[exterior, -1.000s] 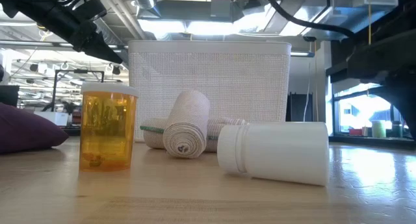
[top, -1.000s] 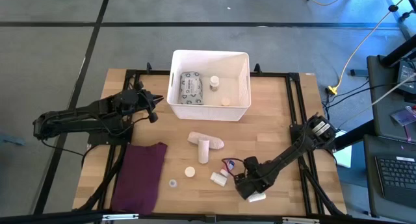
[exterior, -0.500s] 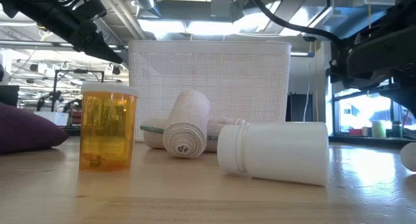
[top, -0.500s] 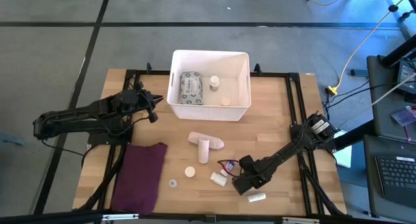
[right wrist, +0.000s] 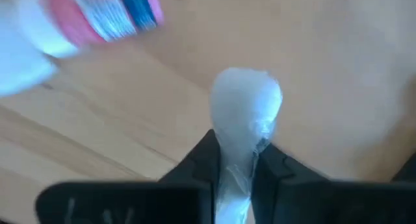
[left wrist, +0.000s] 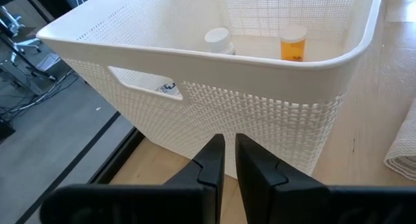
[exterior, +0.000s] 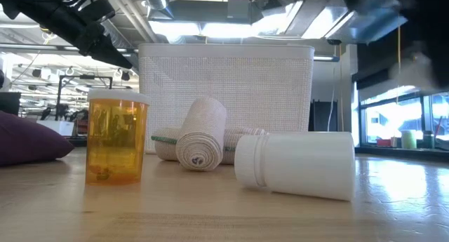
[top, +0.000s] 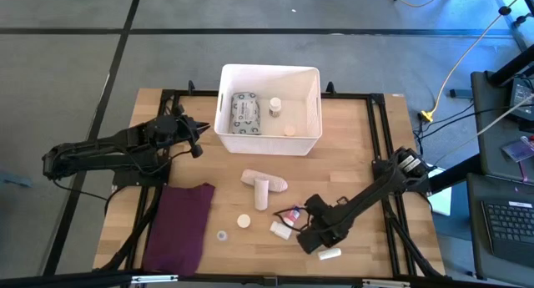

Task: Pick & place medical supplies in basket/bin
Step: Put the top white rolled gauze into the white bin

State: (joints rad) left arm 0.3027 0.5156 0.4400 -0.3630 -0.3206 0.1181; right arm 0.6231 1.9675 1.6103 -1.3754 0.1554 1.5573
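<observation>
The white basket [top: 310, 139] stands at the table's far middle and holds a grey-green packet [top: 246, 113], a white bottle [left wrist: 218, 39] and an orange vial [left wrist: 292, 43]. On the table lie a bandage roll [top: 271, 181], a white bottle [top: 261, 194], an orange vial [exterior: 116, 137], a small white bottle [top: 280, 229] and a pink-and-blue tube [top: 290, 213]. My right gripper [top: 309, 238] hangs above the near right part, shut on a small whitish translucent piece [right wrist: 246, 100]. My left gripper [left wrist: 229, 159] waits shut beside the basket's left wall. My right gripper pinches the whitish translucent piece between its two fingers, on its narrow lower part [right wrist: 242, 138]. Its rounded end sticks out past the fingertips. The fingers come from above, pointing steeply down. The piece is clear of the table.
A maroon cloth [top: 179, 225] lies at the near left. A small clear cap [top: 222, 235] sits beside it. A white piece [top: 329, 254] lies near the front edge, just right of my right gripper. Bare wood stretches between the basket and the right rail.
My right gripper has shut and risen from the table at the near right, rolling its wrist as it went, and has left the low view upward. The white piece by the front edge has stayed where it was.
</observation>
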